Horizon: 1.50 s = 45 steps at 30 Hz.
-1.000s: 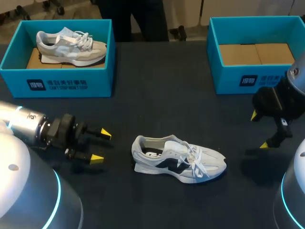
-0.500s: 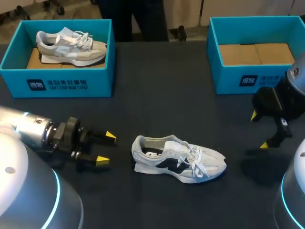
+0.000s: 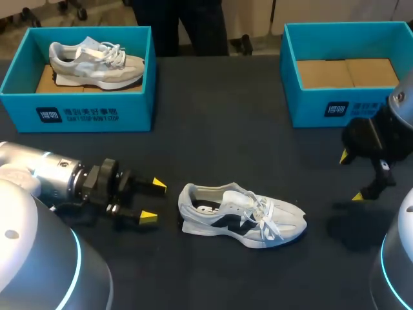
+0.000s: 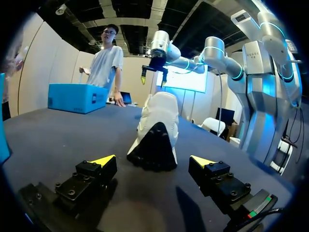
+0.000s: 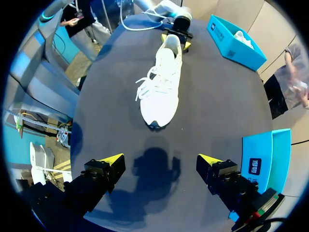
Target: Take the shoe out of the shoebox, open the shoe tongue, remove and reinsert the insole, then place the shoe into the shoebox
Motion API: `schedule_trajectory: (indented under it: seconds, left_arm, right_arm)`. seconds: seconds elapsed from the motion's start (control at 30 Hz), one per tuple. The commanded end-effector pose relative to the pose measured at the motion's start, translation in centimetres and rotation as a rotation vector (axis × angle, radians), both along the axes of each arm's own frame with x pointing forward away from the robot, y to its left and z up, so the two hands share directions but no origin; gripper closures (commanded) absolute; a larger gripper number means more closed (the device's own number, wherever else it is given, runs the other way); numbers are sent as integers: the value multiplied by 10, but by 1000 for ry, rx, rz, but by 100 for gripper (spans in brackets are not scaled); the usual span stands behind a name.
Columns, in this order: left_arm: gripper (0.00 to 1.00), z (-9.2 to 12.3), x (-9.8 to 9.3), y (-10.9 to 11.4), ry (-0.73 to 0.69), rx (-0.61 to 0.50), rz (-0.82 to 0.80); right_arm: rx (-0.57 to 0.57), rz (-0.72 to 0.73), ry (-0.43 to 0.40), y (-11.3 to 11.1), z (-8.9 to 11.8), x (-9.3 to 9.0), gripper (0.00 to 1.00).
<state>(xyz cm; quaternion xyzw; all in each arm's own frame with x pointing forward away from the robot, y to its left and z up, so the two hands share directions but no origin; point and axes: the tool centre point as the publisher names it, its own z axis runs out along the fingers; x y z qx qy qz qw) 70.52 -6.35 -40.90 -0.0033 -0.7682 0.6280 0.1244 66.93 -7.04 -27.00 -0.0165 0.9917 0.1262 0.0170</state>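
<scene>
The white sneaker [image 3: 242, 216] stands upright on its sole on the dark table [image 3: 219, 129], outside both boxes. Its heel points toward the left gripper [image 3: 153, 202] and its toe toward the right gripper [image 3: 351, 176]. The left gripper sits low over the table with its two yellow-tipped fingers spread apart and nothing between them. In its wrist view the sneaker's black heel is just ahead of the gap between the tips, close but not touching either one. The right gripper hangs above the table well beyond the sneaker's toe. Its fingers are also spread wide and hold nothing, and in its wrist view only its own shadow lies on the table under them, with the toe farther ahead. The right shoebox [image 3: 348, 106], teal with a bare brown cardboard floor, stands just beside the right gripper, on the side away from the robot. The left shoebox [image 3: 77, 113], also teal, stands well ahead of and to the side of the left gripper. A grey sneaker [image 3: 97, 63] lies inside it on its sole.
</scene>
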Motion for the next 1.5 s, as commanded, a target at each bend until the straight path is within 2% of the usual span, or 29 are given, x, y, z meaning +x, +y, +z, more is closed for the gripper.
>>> schedule_trajectory:
  seconds: [0.03, 0.3, 0.43, 1.07, 1.5]
  left_arm:
    - [0, -8, -2, -20, -21, 0, 50]
    - [0, -13, 2, -42, -31, -8, 84]
    - [0, -12, -1, -48, -30, -3, 76]
    - [0, -9, -21, -62, -46, -3, 58]
    - [0, -10, -16, -75, -66, 2, 70]
  right_arm:
    - [-1, 1, -1, 0, -1, 0, 0]
    - [-1, 1, -1, 0, -1, 0, 0]
    - [-1, 1, -1, 0, -1, 0, 0]
    - [-1, 1, -1, 0, -1, 0, 0]
    - [-1, 1, -1, 0, -1, 0, 0]
